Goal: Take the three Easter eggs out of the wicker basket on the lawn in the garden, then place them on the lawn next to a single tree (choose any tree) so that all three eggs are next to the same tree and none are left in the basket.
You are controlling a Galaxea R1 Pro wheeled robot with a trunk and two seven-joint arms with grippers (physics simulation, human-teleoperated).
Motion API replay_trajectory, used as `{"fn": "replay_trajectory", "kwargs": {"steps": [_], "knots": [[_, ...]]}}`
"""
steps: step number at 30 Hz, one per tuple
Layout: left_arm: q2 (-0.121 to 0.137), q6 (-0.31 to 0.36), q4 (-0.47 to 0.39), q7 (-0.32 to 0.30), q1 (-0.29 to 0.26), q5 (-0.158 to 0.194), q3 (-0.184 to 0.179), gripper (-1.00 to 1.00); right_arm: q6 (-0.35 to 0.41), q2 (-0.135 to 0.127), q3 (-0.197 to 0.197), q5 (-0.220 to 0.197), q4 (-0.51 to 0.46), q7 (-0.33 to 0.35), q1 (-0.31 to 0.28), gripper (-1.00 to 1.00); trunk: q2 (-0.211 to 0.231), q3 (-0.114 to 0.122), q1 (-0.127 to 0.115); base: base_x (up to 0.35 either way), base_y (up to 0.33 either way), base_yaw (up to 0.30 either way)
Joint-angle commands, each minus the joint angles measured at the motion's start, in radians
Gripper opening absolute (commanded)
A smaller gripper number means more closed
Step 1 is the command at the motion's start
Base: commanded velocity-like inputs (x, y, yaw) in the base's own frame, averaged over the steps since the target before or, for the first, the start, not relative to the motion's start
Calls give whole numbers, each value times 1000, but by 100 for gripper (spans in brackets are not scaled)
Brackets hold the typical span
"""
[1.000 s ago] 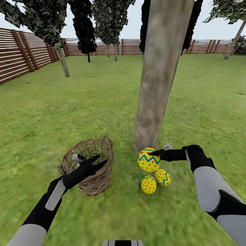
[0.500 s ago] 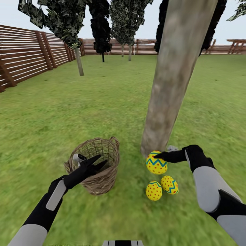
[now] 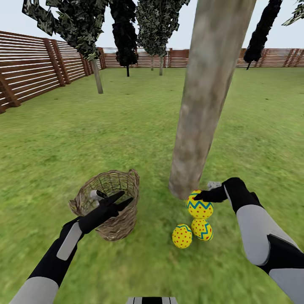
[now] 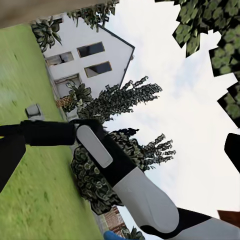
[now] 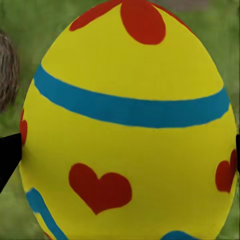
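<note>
Eggs first: all three are out by the tree (image 3: 202, 109), which I read as most of the job done. Two eggs (image 3: 182, 236) (image 3: 202, 229) lie on the lawn (image 3: 126, 126) just in front of the trunk's foot, touching each other. A third egg (image 3: 199, 204) sits between those two and the trunk, close to the base, with my right gripper (image 3: 202, 196) on it. In the right wrist view that egg (image 5: 125, 120) sits squarely between the dark fingertips (image 5: 9, 155), one at each flank, so I take the jaws to be pinching it (whether it already rests on the grass I cannot tell).

My basket (image 3: 110, 202) stands on the lawn to the left of the tree, near it, and through the weave and over the rim I see no egg inside, though my left gripper (image 3: 116, 202) hangs across its mouth and hides part of it. Its jaws are spread, holding nothing.

What remains, by my judgement: let go of the third egg so it settles by the trunk, then draw the right arm back without nudging the pair beside it.

No brand, label or writing is readable anywhere; the eggs carry only painted dots, blue bands and red hearts.
</note>
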Motion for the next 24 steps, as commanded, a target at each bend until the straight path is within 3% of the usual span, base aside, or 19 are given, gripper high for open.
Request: {"fn": "replay_trajectory", "kwargs": {"steps": [1,3,8,12,16,18,24], "knots": [[0,7,0,0,-1,5,-1,100,1,1,-4,10,0,-29,0,-100,0,-1,0,0,-279,0],[0,7,0,0,-1,5,-1,100,0,1,-4,10,1,-124,0,-100,0,-1,0,0,-279,0],[0,7,0,0,-1,4,-1,100,-31,5,-4,8,11,-277,0,-100,0,-1,0,0,-269,0],[0,7,0,0,-1,5,-1,100,-38,5,-4,8,16,-294,0,-100,0,-1,0,43,-234,0],[0,7,0,0,-1,5,-1,100,-101,7,16,8,79,-305,0,-100,0,-1,0,181,-198,0],[0,6,0,0,-1,4,-1,100,-167,15,34,9,124,-324,0,-100,0,-1,0,203,-197,0],[-7,6,0,0,-1,-2,-2,100,-542,14,37,4,307,-368,24,-100,0,-1,0,42,-40,0]]}}
